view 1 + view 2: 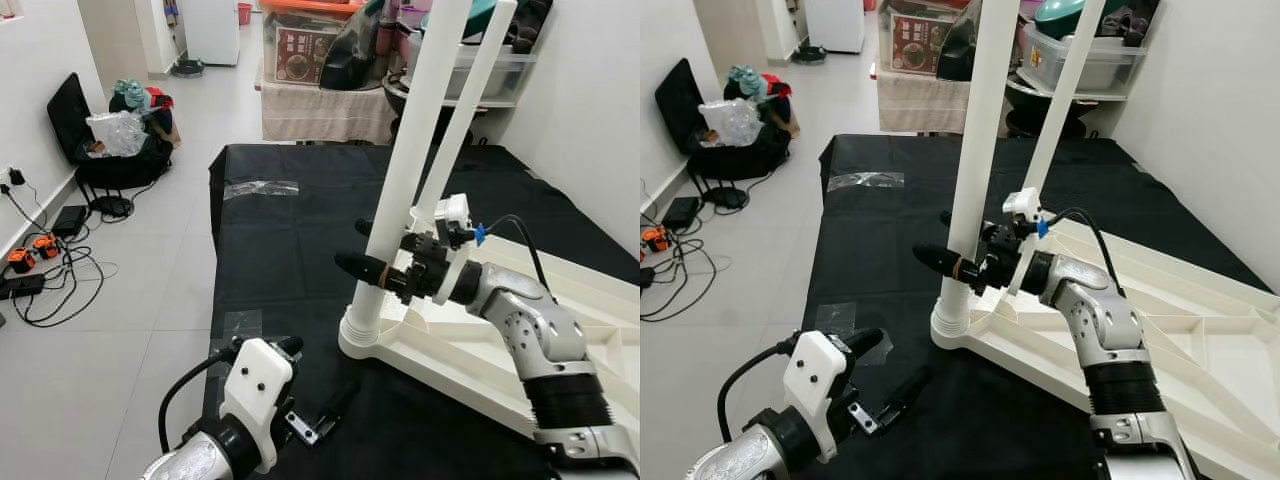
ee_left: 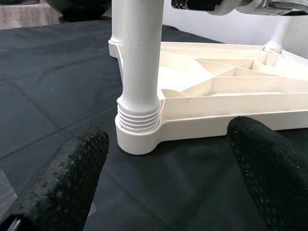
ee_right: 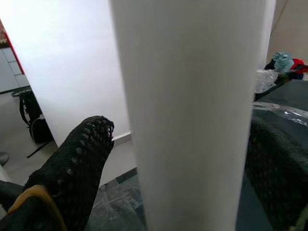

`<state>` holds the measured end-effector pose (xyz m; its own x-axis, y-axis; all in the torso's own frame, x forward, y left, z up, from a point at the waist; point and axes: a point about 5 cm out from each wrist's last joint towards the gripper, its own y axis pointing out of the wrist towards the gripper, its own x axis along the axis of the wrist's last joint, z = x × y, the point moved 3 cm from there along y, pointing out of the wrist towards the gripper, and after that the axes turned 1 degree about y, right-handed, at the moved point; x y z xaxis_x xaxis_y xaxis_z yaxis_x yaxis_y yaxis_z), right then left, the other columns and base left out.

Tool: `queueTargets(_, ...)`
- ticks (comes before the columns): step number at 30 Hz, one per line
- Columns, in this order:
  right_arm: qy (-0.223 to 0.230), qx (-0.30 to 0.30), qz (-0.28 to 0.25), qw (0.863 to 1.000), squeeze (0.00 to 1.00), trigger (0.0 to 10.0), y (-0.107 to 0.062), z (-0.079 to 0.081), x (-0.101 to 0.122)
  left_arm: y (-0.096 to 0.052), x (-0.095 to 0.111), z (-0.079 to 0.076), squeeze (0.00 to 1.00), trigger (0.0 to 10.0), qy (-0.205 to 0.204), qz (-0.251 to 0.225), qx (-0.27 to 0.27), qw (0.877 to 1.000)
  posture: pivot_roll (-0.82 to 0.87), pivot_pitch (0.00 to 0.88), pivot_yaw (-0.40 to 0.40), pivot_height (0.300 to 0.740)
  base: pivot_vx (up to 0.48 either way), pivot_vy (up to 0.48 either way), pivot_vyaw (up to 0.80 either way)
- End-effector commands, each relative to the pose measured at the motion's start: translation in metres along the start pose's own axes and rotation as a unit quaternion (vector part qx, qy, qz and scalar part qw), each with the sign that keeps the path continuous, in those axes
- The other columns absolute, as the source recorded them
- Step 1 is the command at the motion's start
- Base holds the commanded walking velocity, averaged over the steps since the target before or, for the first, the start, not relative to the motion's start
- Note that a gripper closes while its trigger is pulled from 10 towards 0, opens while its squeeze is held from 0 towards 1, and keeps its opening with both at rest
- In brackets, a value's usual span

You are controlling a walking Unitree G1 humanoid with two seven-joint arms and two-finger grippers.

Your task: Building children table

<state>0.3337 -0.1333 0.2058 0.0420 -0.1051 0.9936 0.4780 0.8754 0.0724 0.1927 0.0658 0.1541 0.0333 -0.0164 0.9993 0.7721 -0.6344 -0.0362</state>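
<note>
The white table top (image 1: 600, 330) lies upside down on a black mat (image 1: 280, 260). Two white legs stand upright in it. The near leg (image 1: 405, 170) rises from a ribbed corner socket (image 1: 362, 325), and the far leg (image 1: 470, 110) stands behind it. My right gripper (image 1: 350, 245) straddles the near leg a little above the socket. In the right wrist view one finger (image 3: 77, 163) stands slightly off the leg (image 3: 192, 120), while the other is partly hidden behind it. My left gripper (image 1: 315, 375) hovers low over the mat, open and empty, pointing at the socket (image 2: 138, 125).
Bags (image 1: 120, 140) and a tangle of cables (image 1: 40, 265) lie on the tiled floor to the left. At the back stands a shelf of boxes (image 1: 320, 60). A white wall runs close along the right. A strip of clear tape (image 1: 262, 188) is stuck on the mat.
</note>
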Motion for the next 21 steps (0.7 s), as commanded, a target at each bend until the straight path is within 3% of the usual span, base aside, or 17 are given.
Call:
queueTargets(1, -0.005, -0.002, 0.000, 1.000, 0.00, 10.0, 0.0029, -0.0002, 0.0002, -0.0005, 0.0032, -0.0006, 0.00, 10.0, 0.007, -0.007, 0.000, 1.000, 0.10, 0.000, -0.097, 0.740, 0.000, 0.000, 0.00)
queueTargets(8, -0.006, -0.004, -0.001, 1.000, 0.00, 10.0, 0.0038, -0.0009, 0.0007, -0.0004, 0.0032, -0.0004, 0.00, 10.0, 0.008, -0.007, 0.002, 1.000, 0.10, 0.000, -0.097, 0.740, 0.000, 0.000, 0.00)
queueTargets(10, -0.006, -0.005, -0.001, 1.000, 0.00, 0.0, 0.0042, -0.0019, 0.0001, -0.0004, 0.0029, -0.0001, 0.00, 10.0, 0.009, -0.006, 0.003, 1.000, 0.10, 0.000, -0.098, 0.740, 0.000, 0.000, 0.00)
queueTargets(21, 0.000, 0.010, 0.001, 1.000, 0.00, 0.0, 0.0030, 0.0040, -0.0041, 0.0006, 0.0050, 0.0086, 0.00, 10.0, 0.017, -0.011, 0.021, 1.000, 0.09, 0.000, -0.095, 0.740, 0.000, 0.000, 0.00)
